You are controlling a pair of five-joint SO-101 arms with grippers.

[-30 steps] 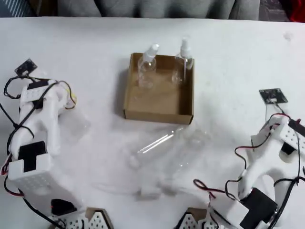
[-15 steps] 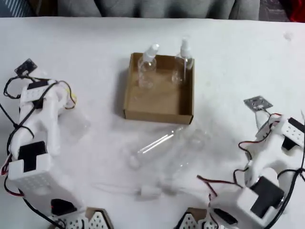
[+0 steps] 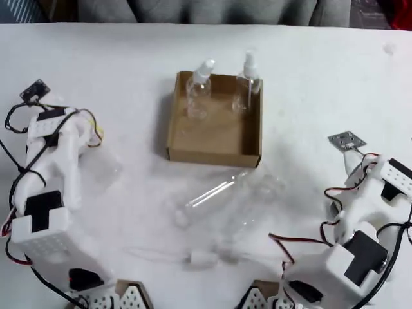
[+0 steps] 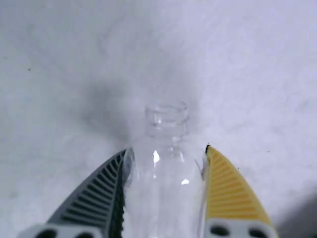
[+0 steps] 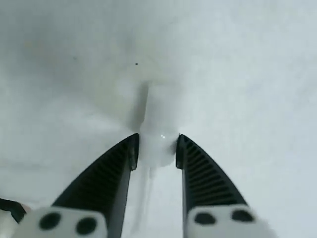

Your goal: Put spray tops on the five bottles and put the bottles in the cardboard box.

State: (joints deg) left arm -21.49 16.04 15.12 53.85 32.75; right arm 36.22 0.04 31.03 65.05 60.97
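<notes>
- High view: white table (image 3: 309, 77), grey seat cushions (image 3: 225, 9) behind; cardboard box (image 3: 215, 153) with two topped bottles (image 3: 198, 90) between the two arms; right arm (image 3: 360, 215) sits lower and turned compared with a second ago.
- Left wrist view: left gripper (image 4: 166, 150) pinches an uncapped bottle (image 4: 167, 119), neck just past the fingertips.
- Right wrist view: right gripper (image 5: 157, 141) pinches a white spray top (image 5: 159, 116).

The white tabletop (image 3: 322, 64) was wide. Past its far edge sat something grey (image 3: 212, 9), with a red bit (image 3: 402, 13) in the corner.
</notes>
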